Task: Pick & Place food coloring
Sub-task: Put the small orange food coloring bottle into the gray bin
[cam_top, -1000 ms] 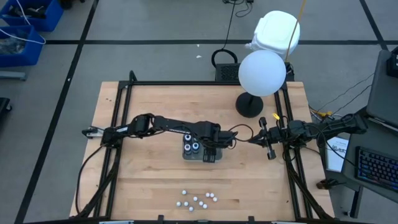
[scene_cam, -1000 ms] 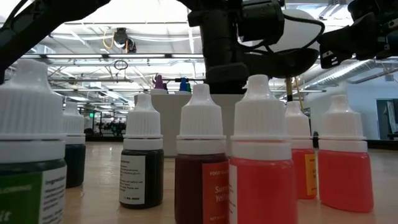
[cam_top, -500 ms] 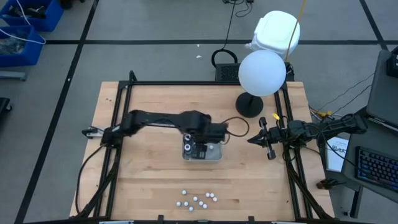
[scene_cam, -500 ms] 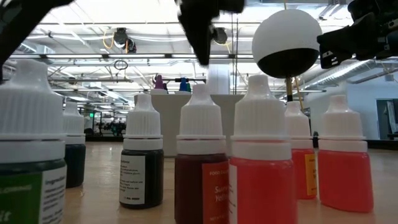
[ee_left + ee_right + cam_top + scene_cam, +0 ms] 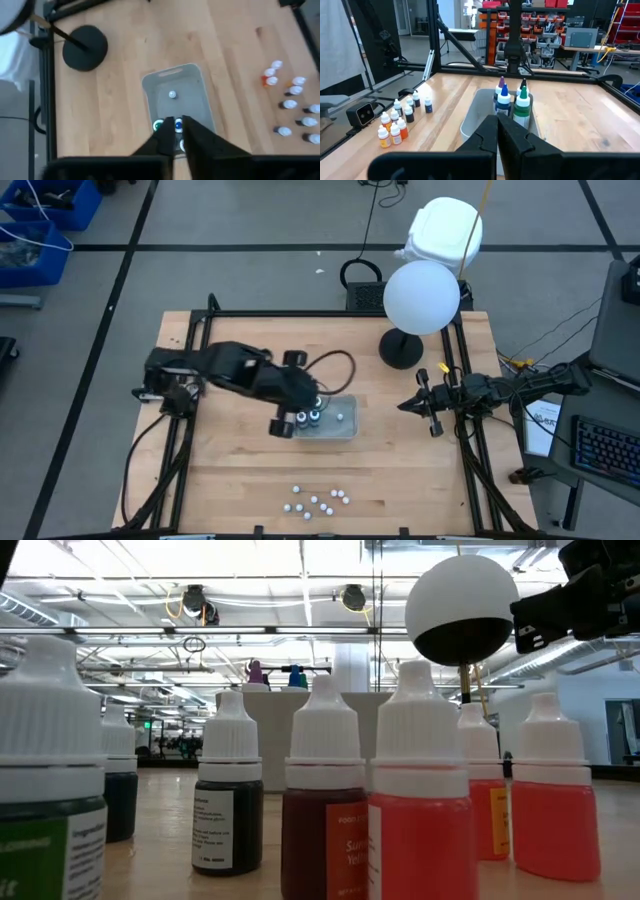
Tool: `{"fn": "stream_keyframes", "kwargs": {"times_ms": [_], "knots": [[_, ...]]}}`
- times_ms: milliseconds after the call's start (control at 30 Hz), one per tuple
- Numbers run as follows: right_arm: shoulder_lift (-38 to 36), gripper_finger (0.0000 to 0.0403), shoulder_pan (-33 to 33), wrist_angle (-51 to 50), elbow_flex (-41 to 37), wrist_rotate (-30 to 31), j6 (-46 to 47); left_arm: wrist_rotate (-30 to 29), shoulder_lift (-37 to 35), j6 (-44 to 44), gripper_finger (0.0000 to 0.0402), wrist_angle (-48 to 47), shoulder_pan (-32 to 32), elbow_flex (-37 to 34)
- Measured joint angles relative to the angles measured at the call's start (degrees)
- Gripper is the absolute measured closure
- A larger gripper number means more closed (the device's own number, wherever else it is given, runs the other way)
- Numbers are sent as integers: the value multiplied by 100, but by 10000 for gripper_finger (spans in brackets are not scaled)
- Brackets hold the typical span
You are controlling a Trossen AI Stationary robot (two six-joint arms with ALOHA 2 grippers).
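Four green-and-blue-capped food coloring (image 5: 512, 102) bottles upright

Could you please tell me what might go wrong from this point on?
1. The left gripper hangs above the food coloring bottles crowded at one end of the clear tray; a careless sweep might tip them.
2. The loose bottles near the table's front edge stand tightly packed, so picking one could topple its neighbours.
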Motion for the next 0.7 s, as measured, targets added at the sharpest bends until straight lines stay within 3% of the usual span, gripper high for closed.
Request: {"fn": "stream_keyframes", "kwargs": {"times_ms": [133,267,467,700], "knots": [[0,403,0,-11,0,-11,0,-230,-408,-6,391,91,-274,-153],[0,403,0,-14,0,-15,2,-736,-1110,-159,393,637,-453,-1154],[-1,403,0,228,-154,-15,4,-1275,-2770,-797,392,2326,-612,-4097],[2,403,0,936,-408,-4,-127,-1366,-4777,-856,389,5831,-968,-7841]]}}
